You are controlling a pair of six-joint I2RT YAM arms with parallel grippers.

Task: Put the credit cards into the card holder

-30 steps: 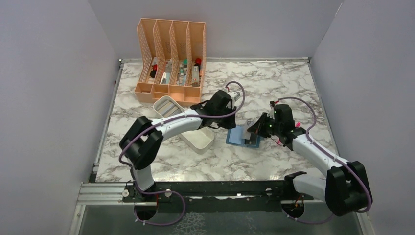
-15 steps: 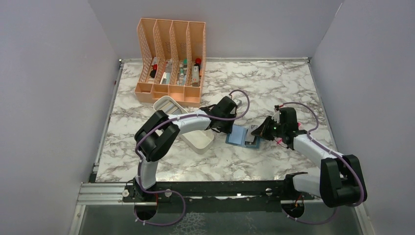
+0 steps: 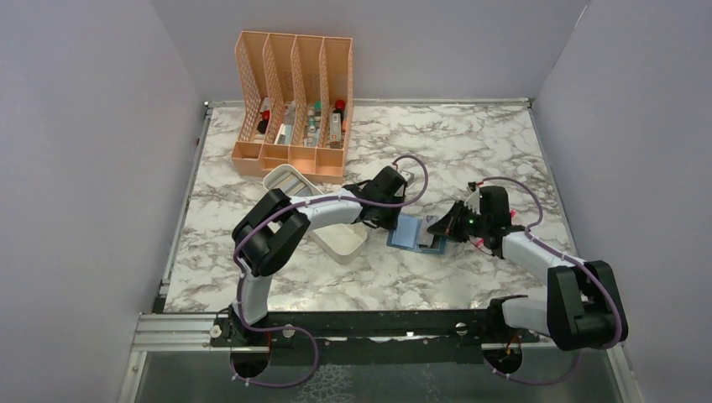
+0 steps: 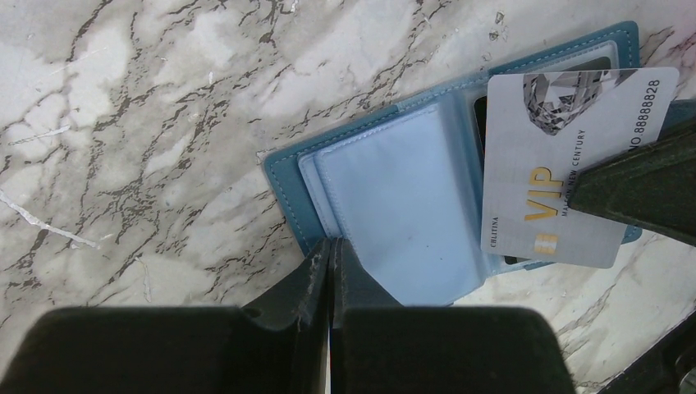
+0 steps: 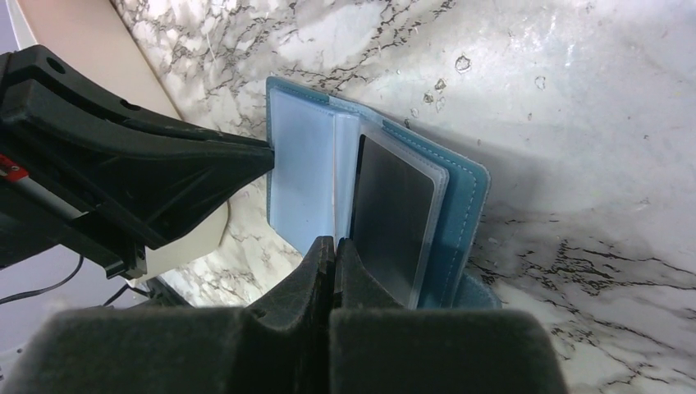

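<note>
just ahead of my right gripper (image 5: 332, 246), the pinched credit card (image 4: 566, 164) overlaps the card holder (image 4: 394, 197) slot; left gripper (image 4: 330, 246) clamps its near edge.

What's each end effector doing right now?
Left end effector: closed on the card holder edge.
Right end effector: closed, holding a credit card.

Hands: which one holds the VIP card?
The right hand: it pinches the VIP card over the card holder; the left hand grips the holder's edge.
</note>
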